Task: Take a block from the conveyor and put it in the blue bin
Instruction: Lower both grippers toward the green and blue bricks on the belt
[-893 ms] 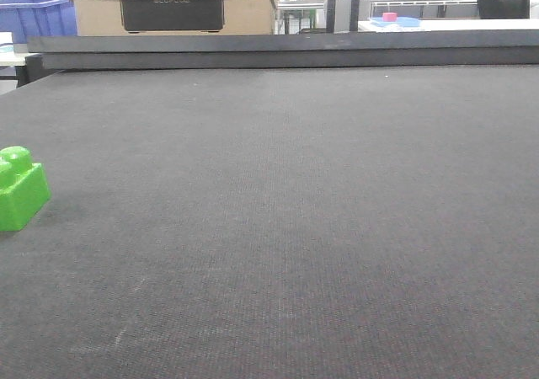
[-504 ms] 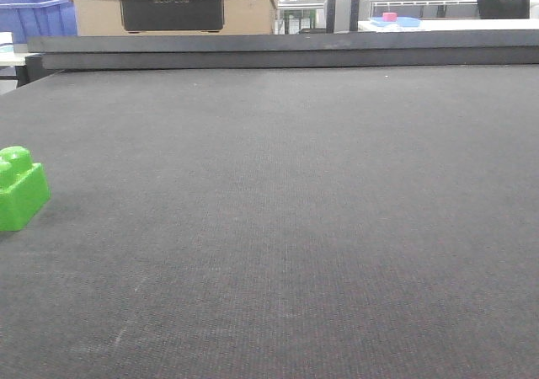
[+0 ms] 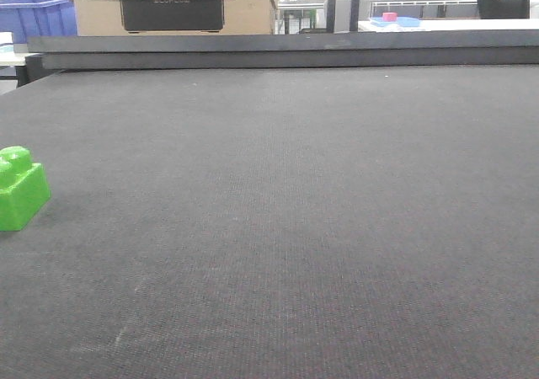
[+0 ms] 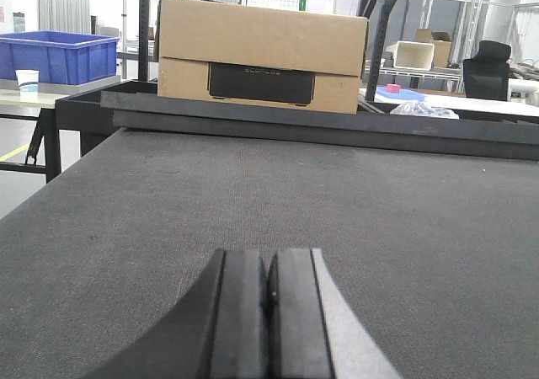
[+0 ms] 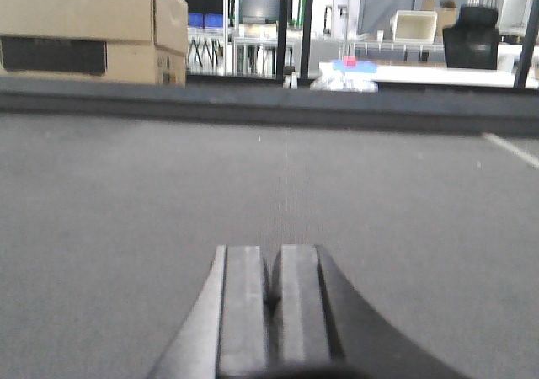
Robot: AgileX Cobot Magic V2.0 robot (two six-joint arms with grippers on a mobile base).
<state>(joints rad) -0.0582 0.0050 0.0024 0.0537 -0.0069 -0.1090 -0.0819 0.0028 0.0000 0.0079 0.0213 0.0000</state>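
Note:
The green block [image 3: 20, 189] sits on the dark grey conveyor belt [image 3: 295, 210] at the far left edge of the front view, partly cut off by the frame. It does not show in either wrist view. My left gripper [image 4: 269, 265] is shut and empty, low over the belt [image 4: 354, 202]. My right gripper [image 5: 273, 261] is shut and empty, low over the belt [image 5: 168, 185]. The blue bin [image 4: 56, 56] stands on a side table beyond the belt's far left corner; it also shows in the front view [image 3: 35, 17].
A dark rail [image 3: 286, 49] runs along the belt's far edge. A cardboard box [image 4: 257, 55] stands just behind it. A paper cup [image 4: 27, 80] stands by the bin. Tables, shelving and a black chair [image 4: 483, 67] lie further back.

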